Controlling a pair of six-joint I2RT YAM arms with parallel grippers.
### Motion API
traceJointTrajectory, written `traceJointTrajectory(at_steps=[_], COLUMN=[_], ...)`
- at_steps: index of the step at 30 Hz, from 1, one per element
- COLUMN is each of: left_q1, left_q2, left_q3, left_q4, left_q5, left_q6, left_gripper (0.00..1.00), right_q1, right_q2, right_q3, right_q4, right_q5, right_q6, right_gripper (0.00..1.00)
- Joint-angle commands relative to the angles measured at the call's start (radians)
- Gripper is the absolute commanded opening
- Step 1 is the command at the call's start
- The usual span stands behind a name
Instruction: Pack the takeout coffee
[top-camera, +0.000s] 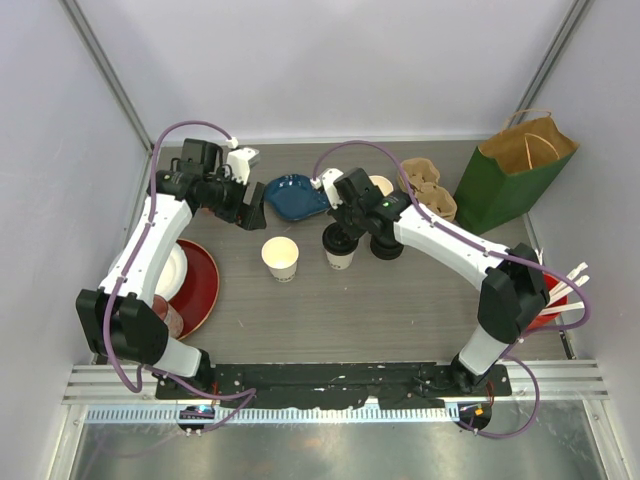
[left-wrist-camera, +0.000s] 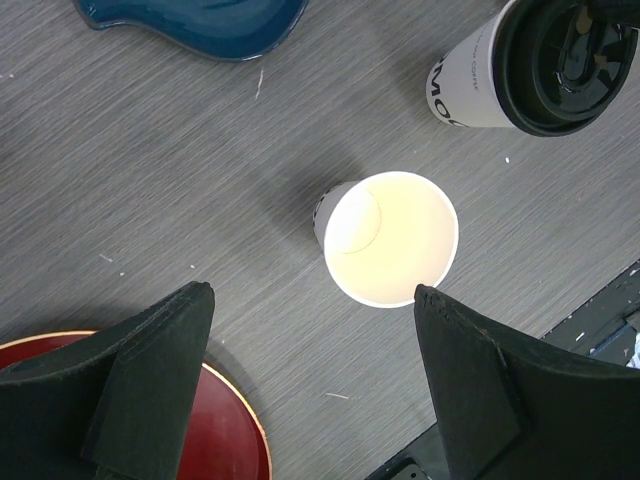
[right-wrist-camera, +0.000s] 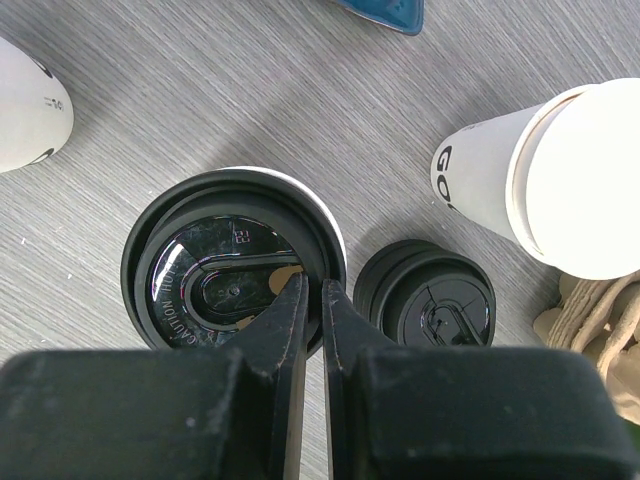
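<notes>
1. The right gripper (right-wrist-camera: 313, 300) is almost shut. It seems to pinch the rim of the black lid (right-wrist-camera: 232, 262) on a paper cup (top-camera: 341, 250) mid-table, probably to seat it.
2. The left gripper (left-wrist-camera: 312, 293) hangs wide open and empty over a lidless cup (left-wrist-camera: 390, 238), probably next in line.
3. Two stacked spare lids lie just beside the capped cup.
4. The black lid reads "CAUTION", and a third cup (right-wrist-camera: 560, 180) shows "GO".

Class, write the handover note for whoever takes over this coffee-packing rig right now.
Left gripper: open, holding nothing, above an unlidded cup.
Right gripper: shut, seemingly pinching the rim of the lidded cup.
Two stacked spare lids lie beside that cup. A second unlidded cup stands by the carrier.
Done: one cup lidded.
Left: lid two cups (two loose lids in view), then probably load the carrier, which holds none yet, and the bag.
</notes>
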Motion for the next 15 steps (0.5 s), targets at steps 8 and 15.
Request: traceJointTrajectory(at_steps=[8, 15], left_q1=[0.003, 0.003], left_q2=[0.001, 0.001], left_q3=[0.035, 0.037], left_q4=[0.024, 0.022], left_q5=[0.007, 0.008], left_q6=[0.006, 0.006], left_gripper=[0.86, 0.86], right_q1=[0.008, 0.007], right_q2=[-0.032, -0.004], right_q3=[0.042, 0.045], right_q4=[0.003, 0.009], right_q5=[0.017, 0.037], right_q6=[-0.007, -0.022], right_gripper=[0.01, 0.01])
